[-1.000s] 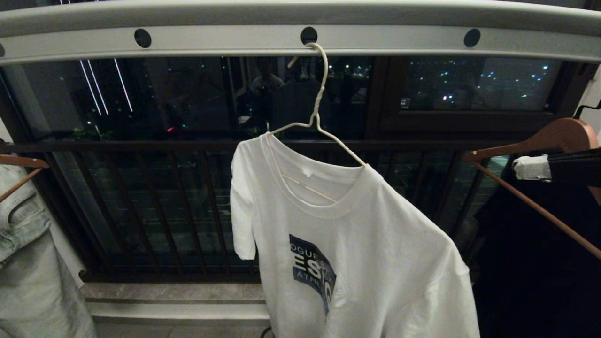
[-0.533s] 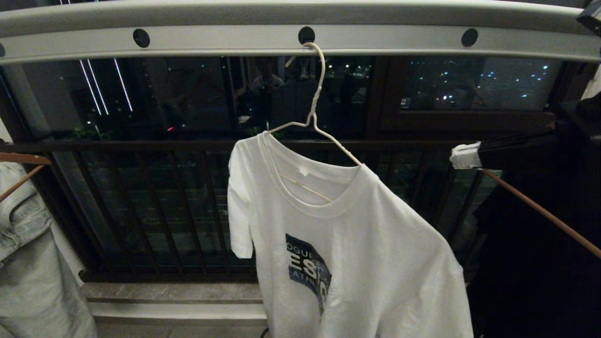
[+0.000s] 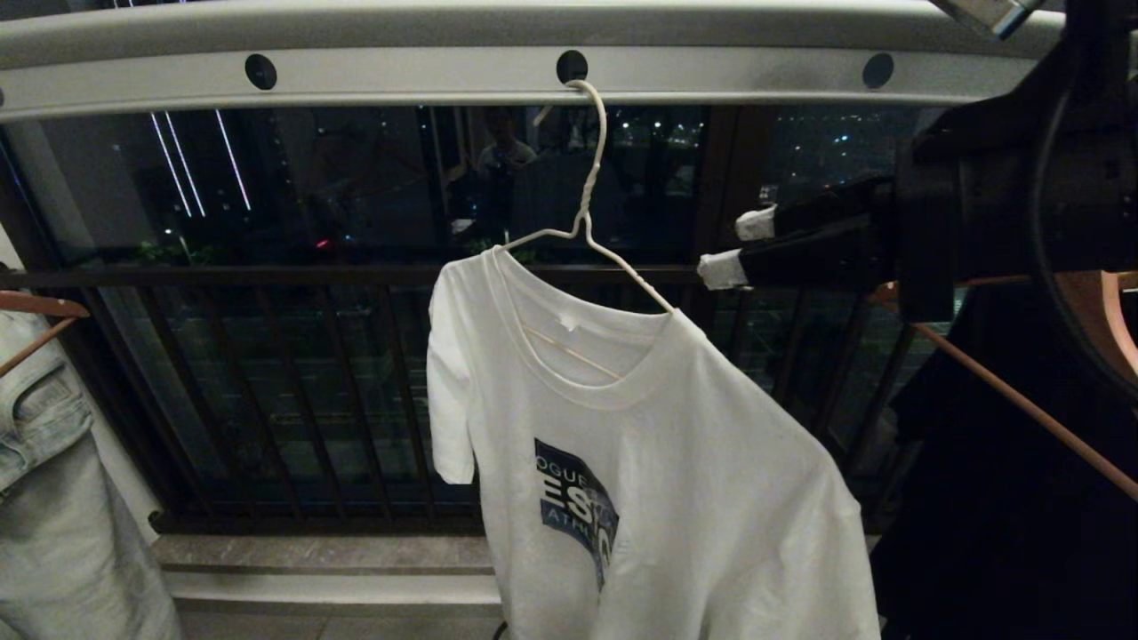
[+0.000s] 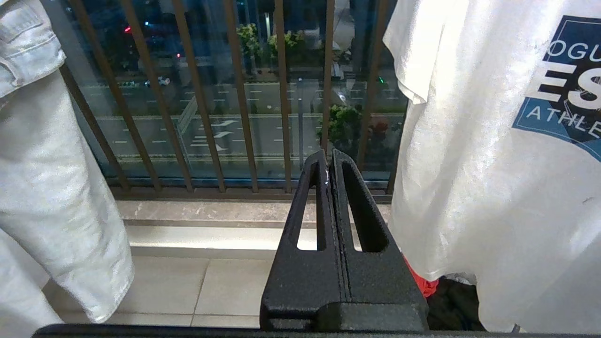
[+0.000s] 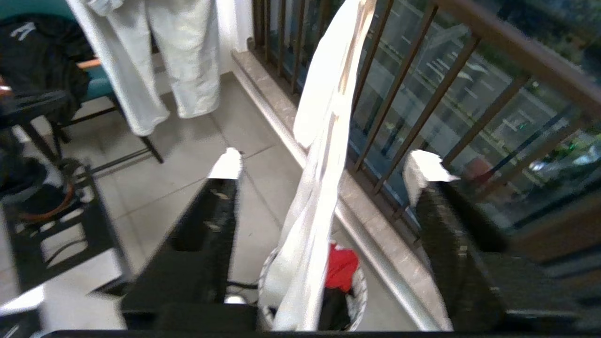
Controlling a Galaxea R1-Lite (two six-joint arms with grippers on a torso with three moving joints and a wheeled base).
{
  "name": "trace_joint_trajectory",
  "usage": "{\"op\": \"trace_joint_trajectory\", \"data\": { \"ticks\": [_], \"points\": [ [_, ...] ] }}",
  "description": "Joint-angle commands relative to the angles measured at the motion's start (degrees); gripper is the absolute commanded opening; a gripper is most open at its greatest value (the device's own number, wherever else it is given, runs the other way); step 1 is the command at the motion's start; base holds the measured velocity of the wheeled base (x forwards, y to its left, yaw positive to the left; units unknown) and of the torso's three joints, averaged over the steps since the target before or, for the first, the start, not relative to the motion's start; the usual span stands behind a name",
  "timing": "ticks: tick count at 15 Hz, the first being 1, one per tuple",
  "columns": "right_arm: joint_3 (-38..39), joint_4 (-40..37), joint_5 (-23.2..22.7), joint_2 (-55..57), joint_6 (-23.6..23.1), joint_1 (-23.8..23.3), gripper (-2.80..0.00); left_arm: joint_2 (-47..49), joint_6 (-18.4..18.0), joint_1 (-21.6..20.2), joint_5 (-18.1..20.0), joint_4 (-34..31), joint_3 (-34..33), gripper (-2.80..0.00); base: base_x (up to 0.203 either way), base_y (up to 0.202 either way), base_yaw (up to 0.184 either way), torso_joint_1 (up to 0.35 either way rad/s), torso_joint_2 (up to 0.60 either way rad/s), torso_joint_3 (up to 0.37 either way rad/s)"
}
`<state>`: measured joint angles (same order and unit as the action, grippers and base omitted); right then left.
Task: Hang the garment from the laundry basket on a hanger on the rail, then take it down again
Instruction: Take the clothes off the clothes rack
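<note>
The white garment (image 3: 693, 462) with its dark blue chest print hangs on the thin white hanger (image 3: 582, 204). The hanger's hook sits in a hole of the pale rail (image 3: 400, 80). My right gripper (image 3: 738, 244) is open and empty, its white-tipped fingers just right of the hanger's right arm and apart from it. In the right wrist view the garment (image 5: 324, 141) hangs edge-on beyond the right gripper (image 5: 326, 168), over the laundry basket (image 5: 359, 288). My left gripper (image 4: 328, 162) is shut on nothing, low down to the left of the garment (image 4: 469, 164).
Pale jeans (image 3: 44, 462) hang at the left. A brown wooden hanger (image 3: 1022, 400) with dark clothing is at the right behind my right arm. The dark railing (image 3: 311, 391) and stone sill (image 3: 329, 560) stand behind. A red cloth (image 5: 342, 267) lies in the basket.
My right gripper has swung in from the right edge to beside the hanger and has opened. The rail and the garment have shifted slightly left. The left gripper has not moved.
</note>
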<state>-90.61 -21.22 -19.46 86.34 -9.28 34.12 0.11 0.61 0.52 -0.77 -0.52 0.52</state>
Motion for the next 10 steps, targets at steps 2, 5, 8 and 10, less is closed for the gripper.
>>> {"op": "trace_joint_trajectory", "data": {
  "ticks": [2, 5, 8, 10],
  "points": [
    [-6.00, 1.52, 0.32, 7.61, -0.53, 0.16, 0.00, 0.07, 0.01, 0.00, -0.02, 0.00, 0.00, -2.80, 0.000, 0.000, 0.000, 0.000, 0.00, 0.000],
    [-6.99, 4.81, 0.38, 10.41, -0.48, 0.16, 0.00, 0.07, 0.01, 0.00, -0.02, 0.00, 0.00, -2.80, 0.000, 0.000, 0.000, 0.000, 0.00, 0.000],
    [-7.28, 7.02, 0.30, 12.30, -0.31, 0.15, 0.00, 0.05, 0.01, 0.00, -0.02, 0.00, 0.00, -2.80, 0.000, 0.000, 0.000, 0.000, 0.00, 0.000],
    [-7.21, 9.42, 0.21, 13.18, 0.04, 0.16, 0.00, 0.06, 0.01, 0.00, -0.02, 0.00, 0.00, -2.80, 0.000, 0.000, 0.000, 0.000, 0.00, 0.000]
  ]
}}
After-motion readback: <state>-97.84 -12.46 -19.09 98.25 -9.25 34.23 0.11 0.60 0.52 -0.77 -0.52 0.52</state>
